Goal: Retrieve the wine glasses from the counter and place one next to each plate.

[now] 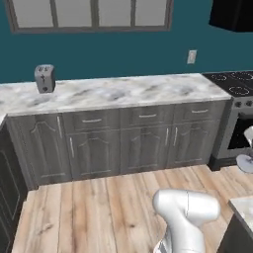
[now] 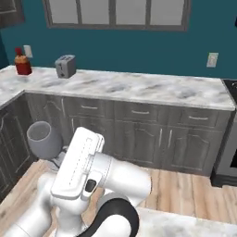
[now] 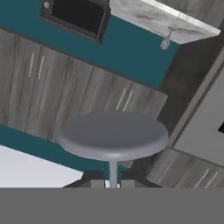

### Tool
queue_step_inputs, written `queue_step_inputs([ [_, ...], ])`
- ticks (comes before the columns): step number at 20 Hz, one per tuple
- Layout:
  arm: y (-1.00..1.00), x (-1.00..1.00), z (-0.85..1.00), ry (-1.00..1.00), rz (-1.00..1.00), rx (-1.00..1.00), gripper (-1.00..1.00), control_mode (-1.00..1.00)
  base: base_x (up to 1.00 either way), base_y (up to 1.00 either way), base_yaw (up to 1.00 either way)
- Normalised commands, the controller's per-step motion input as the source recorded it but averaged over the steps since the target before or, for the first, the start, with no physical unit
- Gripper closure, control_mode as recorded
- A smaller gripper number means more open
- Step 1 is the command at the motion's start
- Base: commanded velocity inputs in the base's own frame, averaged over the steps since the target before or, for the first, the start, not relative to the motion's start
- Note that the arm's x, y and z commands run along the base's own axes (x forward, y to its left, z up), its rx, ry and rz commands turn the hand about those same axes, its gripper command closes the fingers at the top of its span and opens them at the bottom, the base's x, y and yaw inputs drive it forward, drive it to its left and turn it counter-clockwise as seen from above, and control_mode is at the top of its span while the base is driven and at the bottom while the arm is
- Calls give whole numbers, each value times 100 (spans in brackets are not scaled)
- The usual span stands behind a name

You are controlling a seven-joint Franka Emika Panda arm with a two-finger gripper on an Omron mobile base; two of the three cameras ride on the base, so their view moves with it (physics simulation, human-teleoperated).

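**Glass in hand, carrying toward plates**

The hand [image 3: 113, 183] is gripping a wine glass [image 3: 113, 136] by its thin stem, fingers closed around it; in the hand view the round foot is facing the camera just below the centre, likely held so for steady transport. In the right base view the bowl is sitting at 9 o'clock of the arm. A second glass [image 3: 165, 43] is waiting on the far table [image 3: 166, 19]. Toaster [image 2: 65, 66] and red bottle [image 2: 22, 62] are standing on the marble table [image 2: 139, 88], well apart; nothing is blocking. No plates in sight.
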Motion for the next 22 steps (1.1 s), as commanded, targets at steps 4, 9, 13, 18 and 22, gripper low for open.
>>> queue_step_inputs([
  [4,0,0,0,0,0,0,100,100,0,-51,-89],
  [9,0,0,0,0,0,0,100,100,0,-43,-91],
  [13,0,0,0,0,0,0,100,100,0,-39,-91],
  [18,0,0,0,0,0,0,100,100,1,-20,-93],
  [22,0,0,0,0,0,0,100,100,-64,9,-61],
])
